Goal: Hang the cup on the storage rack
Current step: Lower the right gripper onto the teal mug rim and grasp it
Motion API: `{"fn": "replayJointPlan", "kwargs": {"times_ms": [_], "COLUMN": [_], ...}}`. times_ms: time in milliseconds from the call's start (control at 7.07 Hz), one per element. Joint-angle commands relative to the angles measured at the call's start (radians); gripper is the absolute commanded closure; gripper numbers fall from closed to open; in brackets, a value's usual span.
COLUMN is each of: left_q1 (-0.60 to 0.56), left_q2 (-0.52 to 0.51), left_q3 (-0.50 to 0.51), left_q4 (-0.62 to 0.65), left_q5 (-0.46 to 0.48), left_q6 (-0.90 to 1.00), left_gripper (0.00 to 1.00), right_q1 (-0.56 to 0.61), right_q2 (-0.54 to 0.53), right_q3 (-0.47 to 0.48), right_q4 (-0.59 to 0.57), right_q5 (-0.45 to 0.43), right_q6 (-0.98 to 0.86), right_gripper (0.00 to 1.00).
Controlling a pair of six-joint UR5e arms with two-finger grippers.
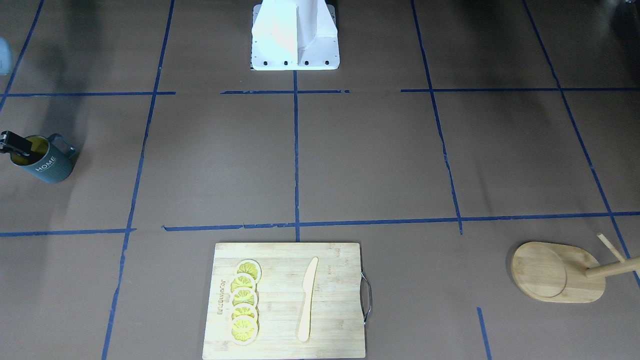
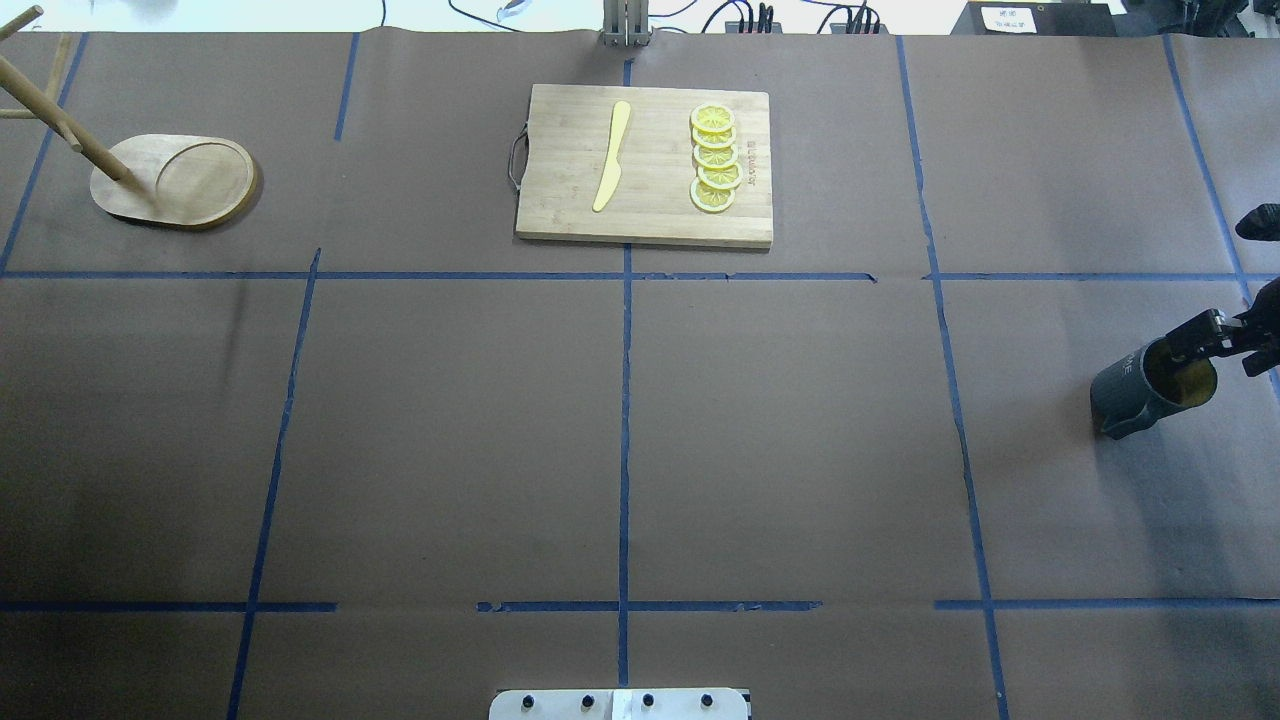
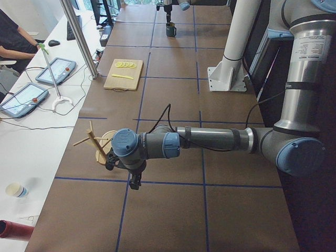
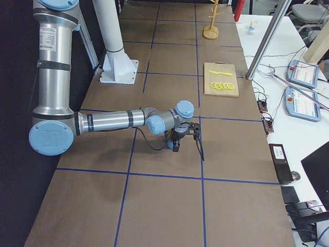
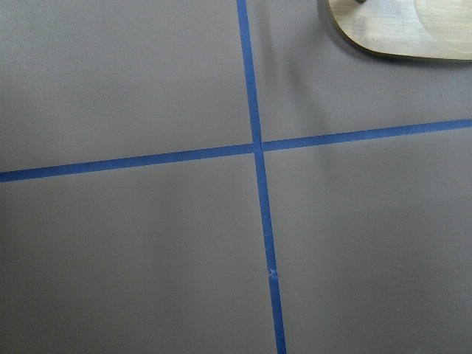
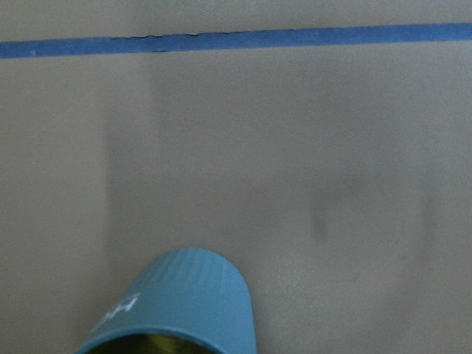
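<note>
The cup (image 2: 1135,385) is dark grey-teal with a yellow inside and white "HOME" lettering. It sits upright at the table's far right. It also shows in the front view (image 1: 47,165) and at the bottom of the right wrist view (image 6: 177,302). My right gripper (image 2: 1208,336) is still open at the cup's rim. The storage rack (image 2: 180,180), a bamboo stand with an oval base, post and pegs, stands at the far left back. It also shows in the front view (image 1: 555,272). My left gripper (image 3: 134,179) hovers near the rack. I cannot tell whether it is open.
A rectangular cutting board (image 2: 660,215) with a metal handle lies at the back centre. It carries several lemon slices (image 2: 716,158) and a wooden knife (image 2: 611,156). The robot's white base (image 1: 295,40) stands at the near edge. Blue tape lines cross the brown table.
</note>
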Motion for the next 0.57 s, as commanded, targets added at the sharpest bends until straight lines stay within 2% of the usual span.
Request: {"fn": "replayJointPlan", "kwargs": {"times_ms": [0,141,424], "left_q1": [0.000,0.000,0.000], "left_q2": [0.000,0.000,0.000], "left_q3": [-0.003,-0.003,-0.005], "left_q4": [0.000,0.000,0.000], "left_q5": [0.002,0.002,0.001], "left_q6": [0.000,0.000,0.000], "left_gripper": [0.00,0.00,0.00], "right_q1": [-0.005,-0.005,-0.002], "right_q2": [0.003,0.003,-0.002], "right_q3": [-0.004,-0.001,0.056], "right_q4": [0.003,0.003,0.000], "right_q5": [0.001,0.001,0.015], "right_q6": [-0.001,0.001,0.004], "right_gripper": [0.95,1.00,1.00]}}
